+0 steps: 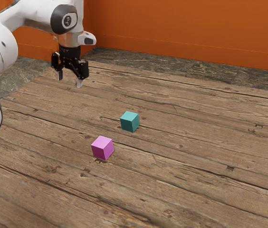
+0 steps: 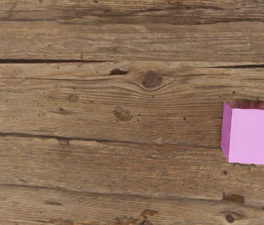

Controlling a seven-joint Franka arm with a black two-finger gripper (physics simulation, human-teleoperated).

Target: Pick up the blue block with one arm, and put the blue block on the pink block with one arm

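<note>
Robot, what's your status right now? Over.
Black two-finger gripper open, empty, in the air above the wooden table. Teal-blue cube untouched on the planks, apart from the pink cube. Nothing between gripper and cubes. Over.

Side camera oblique, wide — wrist camera close, straight down — pink block [image 1: 102, 147] shared

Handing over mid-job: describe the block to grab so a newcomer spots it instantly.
On the plank table below the orange wall, two small cubes sit near the middle, not touching. The blue block is the one nearer the wall, toward the exterior view's right of the pink block. Its teal colour alone sets it apart; both cubes match in shape.
</note>
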